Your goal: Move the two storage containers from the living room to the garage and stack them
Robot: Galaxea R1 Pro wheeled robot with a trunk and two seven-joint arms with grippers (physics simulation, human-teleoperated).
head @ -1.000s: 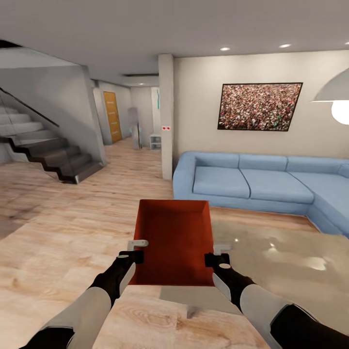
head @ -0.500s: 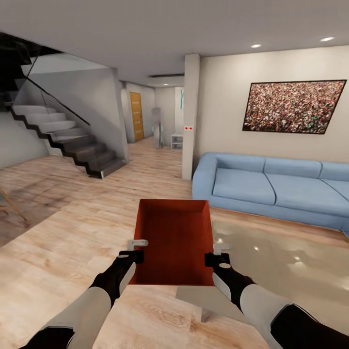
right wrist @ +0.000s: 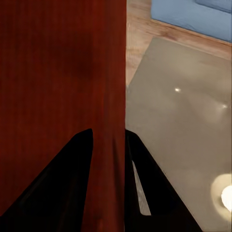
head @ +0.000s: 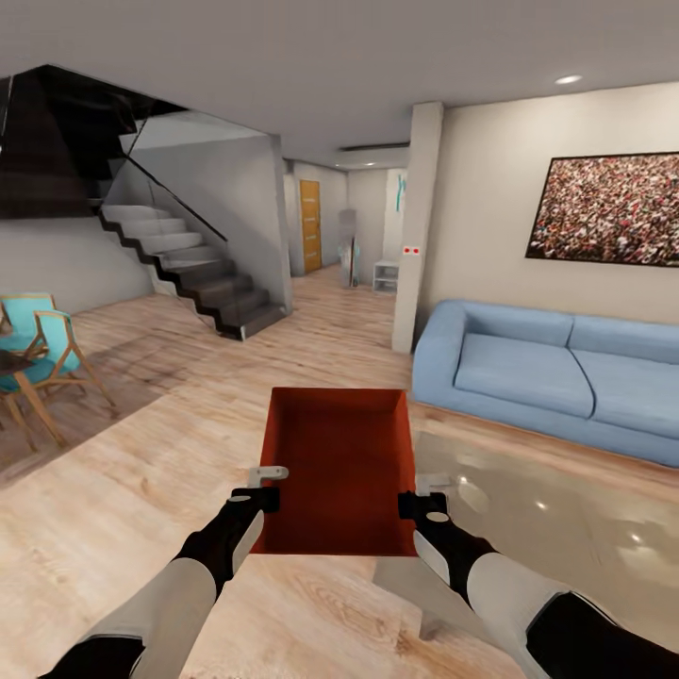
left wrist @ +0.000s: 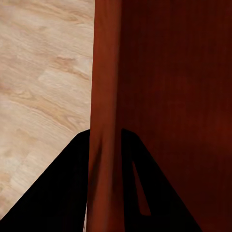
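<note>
The left end effector point(head: 268, 494) and right end effector point(head: 416, 498) each clench a side wall of one orange-red container point(head: 341, 471), held level above the wood floor point(head: 141, 471); beyond stand the blue sofa point(head: 528, 372) and stairs point(head: 203, 283); this looks like the carrying step; next comes driving on toward the garage.

Head camera has swung leftward: whole scene shifted right. Blue sofa point(head: 556, 377) and wall picture point(head: 608, 209) now sit further right, picture partly cut off. Staircase point(head: 193, 269) moved toward centre. Teal chair point(head: 42, 354) newly in view at left. Hanging lamp gone from view.
</note>
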